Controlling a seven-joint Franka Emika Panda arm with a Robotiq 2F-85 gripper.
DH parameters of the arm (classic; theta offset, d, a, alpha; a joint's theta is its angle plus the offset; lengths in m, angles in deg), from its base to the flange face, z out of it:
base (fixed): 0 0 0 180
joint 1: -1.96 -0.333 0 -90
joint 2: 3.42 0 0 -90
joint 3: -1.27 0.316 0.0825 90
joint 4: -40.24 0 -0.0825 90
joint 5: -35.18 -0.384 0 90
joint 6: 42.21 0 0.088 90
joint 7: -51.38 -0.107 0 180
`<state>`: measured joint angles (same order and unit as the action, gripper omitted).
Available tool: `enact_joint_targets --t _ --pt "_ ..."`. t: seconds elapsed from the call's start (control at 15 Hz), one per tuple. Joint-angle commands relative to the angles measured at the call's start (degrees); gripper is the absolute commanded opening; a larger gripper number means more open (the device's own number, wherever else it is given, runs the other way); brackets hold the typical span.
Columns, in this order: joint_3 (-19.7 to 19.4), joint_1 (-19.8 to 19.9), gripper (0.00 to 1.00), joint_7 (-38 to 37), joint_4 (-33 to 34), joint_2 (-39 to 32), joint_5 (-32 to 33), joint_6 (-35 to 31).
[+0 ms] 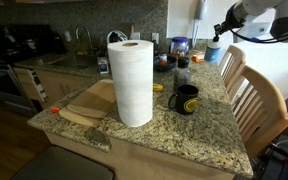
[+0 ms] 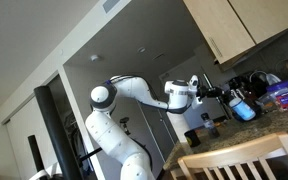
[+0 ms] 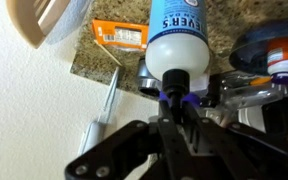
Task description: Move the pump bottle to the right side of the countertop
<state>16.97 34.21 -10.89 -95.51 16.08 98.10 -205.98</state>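
Observation:
The pump bottle (image 1: 214, 49) is light blue with a whitish top and hangs tilted over the far end of the speckled granite countertop (image 1: 189, 135). My gripper (image 1: 221, 32) is shut on its pump neck. In the wrist view the bottle (image 3: 180, 38) fills the upper middle, label facing me. There the gripper (image 3: 174, 100) has its black fingers (image 3: 162, 112) clamped around the dark pump stem. In an exterior view the arm reaches right with the gripper (image 2: 224, 94) holding the bottle (image 2: 242, 106) over the counter.
A tall paper-towel roll (image 1: 134, 82) stands mid-counter beside a wooden cutting board (image 1: 89, 103). A black mug (image 1: 186, 99) and a clear greyish bottle (image 1: 181, 72) sit behind it. Wooden chairs (image 1: 259, 105) line the right edge. Below the bottle lie an orange packet (image 3: 119, 33) and a blue-lidded container (image 3: 272, 55).

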Motion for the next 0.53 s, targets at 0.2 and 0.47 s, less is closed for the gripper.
enact_joint_targets --t 0.2,0.47 --pt "8.9 6.9 0.04 -26.6 3.1 0.5 11.7 8.3" --pt "-2.4 4.3 0.04 -15.7 5.6 -7.0 0.6 -6.5"
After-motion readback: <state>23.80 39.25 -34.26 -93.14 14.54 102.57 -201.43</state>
